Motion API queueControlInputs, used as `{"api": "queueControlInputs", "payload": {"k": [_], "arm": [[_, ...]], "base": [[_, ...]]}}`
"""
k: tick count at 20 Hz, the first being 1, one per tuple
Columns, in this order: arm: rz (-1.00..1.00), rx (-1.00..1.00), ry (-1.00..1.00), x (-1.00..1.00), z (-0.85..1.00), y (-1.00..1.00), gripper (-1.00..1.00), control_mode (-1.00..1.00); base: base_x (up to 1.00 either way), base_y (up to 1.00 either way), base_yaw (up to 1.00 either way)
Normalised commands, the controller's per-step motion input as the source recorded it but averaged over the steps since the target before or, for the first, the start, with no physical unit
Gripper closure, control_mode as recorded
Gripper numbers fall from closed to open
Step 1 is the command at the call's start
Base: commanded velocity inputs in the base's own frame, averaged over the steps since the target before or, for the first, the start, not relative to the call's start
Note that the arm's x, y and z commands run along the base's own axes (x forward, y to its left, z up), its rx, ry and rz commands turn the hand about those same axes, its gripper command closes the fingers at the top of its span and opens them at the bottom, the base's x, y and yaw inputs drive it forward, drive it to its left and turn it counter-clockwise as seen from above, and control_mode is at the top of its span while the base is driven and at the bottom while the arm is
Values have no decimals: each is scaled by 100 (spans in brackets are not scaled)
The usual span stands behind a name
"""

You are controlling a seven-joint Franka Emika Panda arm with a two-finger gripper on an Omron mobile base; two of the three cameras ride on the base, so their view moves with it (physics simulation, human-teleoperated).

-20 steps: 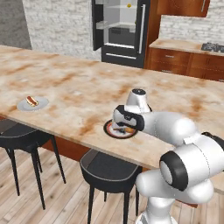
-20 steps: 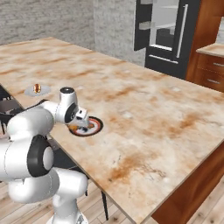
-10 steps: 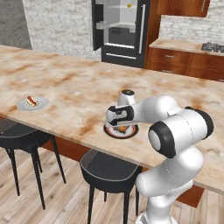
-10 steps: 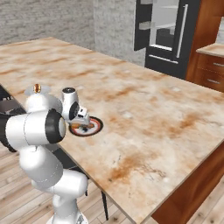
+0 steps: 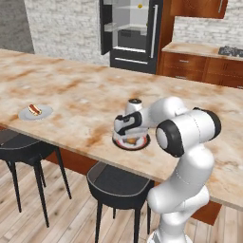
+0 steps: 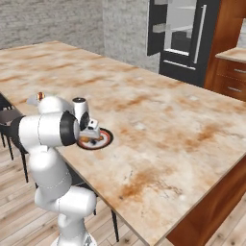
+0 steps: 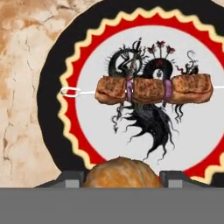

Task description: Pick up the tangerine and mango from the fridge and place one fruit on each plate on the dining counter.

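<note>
My gripper (image 5: pixel 129 135) hangs low over a plate (image 5: pixel 140 143) with a black rim and red-and-yellow zigzag, near the front edge of the dining counter (image 5: pixel 80 90). In the hand view the gripper (image 7: pixel 120 177) is shut on the tangerine (image 7: pixel 120 171), an orange-brown round fruit held just above the plate (image 7: pixel 52 87). A meat skewer (image 7: pixel 153 89) lies across that plate's white middle. A second, pale grey plate (image 5: pixel 34 112) with a small piece of food lies further left. The fridge (image 5: pixel 130 33) stands open behind the counter, and the yellow mango (image 5: pixel 140 6) sits on an upper shelf.
Two dark stools (image 5: pixel 118 182) (image 5: pixel 19 147) stand under the counter's front edge. A wall counter with wooden drawers (image 5: pixel 204 66) runs at the back right. From the right base view my arm covers part of the patterned plate (image 6: pixel 103 139).
My elbow has swung up and in toward the counter while the hand stayed over the patterned plate. The grip on the fruit is the same.
</note>
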Motion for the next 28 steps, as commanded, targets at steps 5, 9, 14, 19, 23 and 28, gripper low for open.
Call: {"api": "queueControlInputs", "payload": {"k": [5, 9, 14, 19, 23, 28], "arm": [[0, 0, 6, 7, -31, 0, 100, -100], [0, 0, 10, 39, 15, 0, 100, -100], [0, 0, 10, 41, -20, -4, 100, -100], [0, 0, 2, 0, 0, 0, -100, -100], [0, 0, 0, 0, 0, 0, -100, -100], [0, 0, 0, 0, 0, 0, -100, -100]], "base": [[0, 0, 0], [0, 0, 0], [0, 0, 0], [0, 0, 0], [0, 0, 0], [0, 0, 0]]}}
